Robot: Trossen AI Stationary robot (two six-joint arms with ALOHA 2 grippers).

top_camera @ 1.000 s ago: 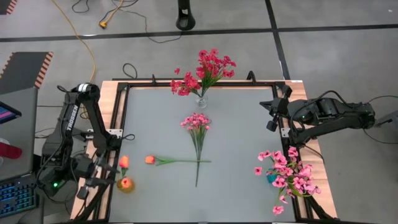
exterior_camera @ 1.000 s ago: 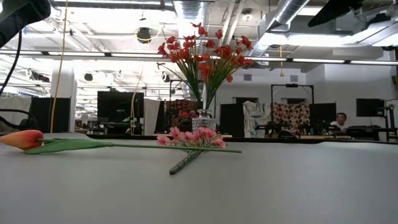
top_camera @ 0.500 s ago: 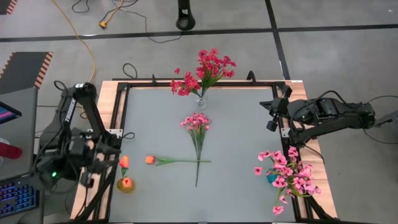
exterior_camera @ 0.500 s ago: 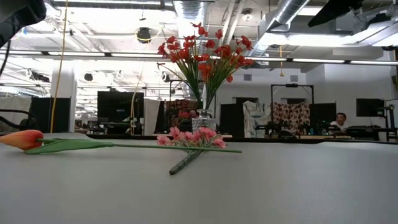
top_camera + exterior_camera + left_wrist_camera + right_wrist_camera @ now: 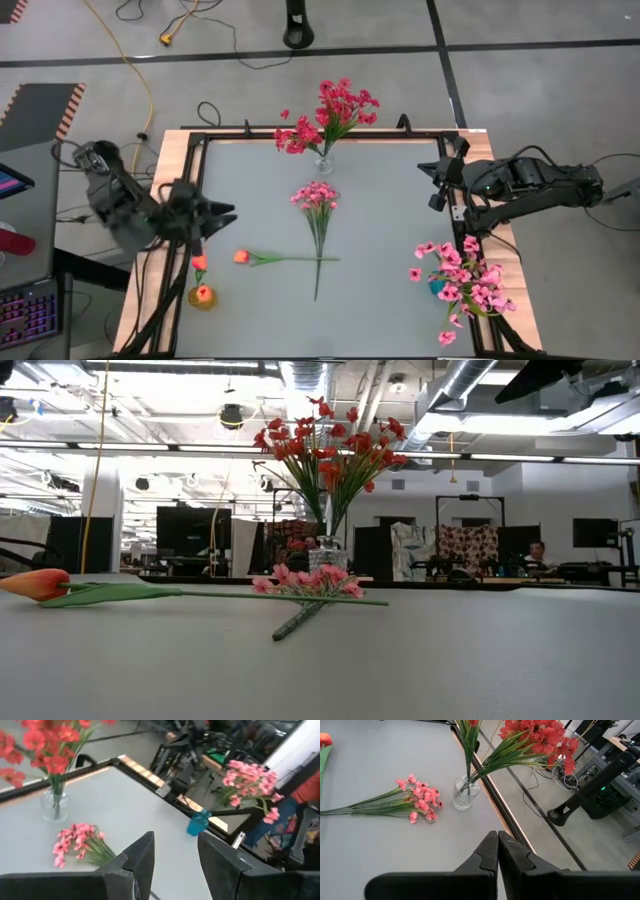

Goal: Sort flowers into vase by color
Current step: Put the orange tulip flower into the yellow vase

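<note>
Grey tabletop: two flowers lie loose on it, in the middle of the high view.
Pink spray: flat at centre frame, blossoms toward the top, stem running down.
Orange tulip: flat at centre left, its long stem crossing the pink spray's stem near the lower end.
Red flowers: standing in a clear glass vase at top centre, by the table's far edge.
Pink bunch: already standing in a blue vase at lower right.
Orange buds: two at lower left, one in a small orange vase on the table's edge.
Left gripper: at centre left, reaching over the table's edge; fingers parted and empty, as the left wrist view shows.
Right gripper: parked at upper right by the frame corner, fingers pressed together on nothing.
What has changed: a second ago the left arm was folded low beside the orange vase; it has since swung up and in toward the table, while the right arm and every flower have stayed put.
Meaning for the task: the left arm looks to be starting a new pick, most likely the tulip nearest it, bound for the orange vase. The pink spray is then left for the blue vase.
</note>
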